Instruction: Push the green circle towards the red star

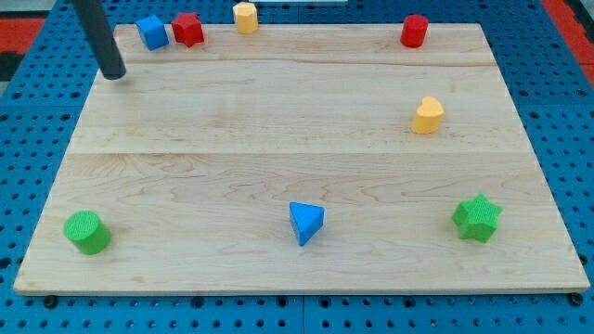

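The green circle (86,232) sits near the board's bottom left corner. The red star (188,29) lies at the top left edge, close to a blue block (152,32) on its left. My tip (113,74) is on the board at the top left, left of and below the blue block, far above the green circle. It touches no block.
A yellow block (245,17) sits at the top edge, a red cylinder (414,31) at the top right, a yellow heart (428,116) at the right, a blue triangle (305,223) at bottom centre, a green star (477,218) at bottom right. The wooden board (278,139) lies on blue pegboard.
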You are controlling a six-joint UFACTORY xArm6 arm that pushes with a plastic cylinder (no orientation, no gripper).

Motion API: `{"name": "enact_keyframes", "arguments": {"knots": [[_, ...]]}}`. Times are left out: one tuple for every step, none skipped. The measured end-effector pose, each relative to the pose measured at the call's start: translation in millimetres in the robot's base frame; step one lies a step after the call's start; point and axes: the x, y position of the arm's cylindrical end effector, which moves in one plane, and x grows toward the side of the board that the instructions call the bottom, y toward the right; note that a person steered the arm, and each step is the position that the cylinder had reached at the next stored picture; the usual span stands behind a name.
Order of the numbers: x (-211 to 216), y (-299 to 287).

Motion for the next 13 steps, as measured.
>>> {"name": "enact_keyframes", "arguments": {"knots": [[-6.1,-30.5],[-6.5,-32.2],[-6.1,-32.3],[11.2,-19.6],[41.6,-14.3],[42.0,-14.2],[54.0,-4.0],[109.4,47.1],[170.6,109.2],[244.3,125.0],[301.7,118.6],[300.0,32.4],[266.7,9.3]]}}
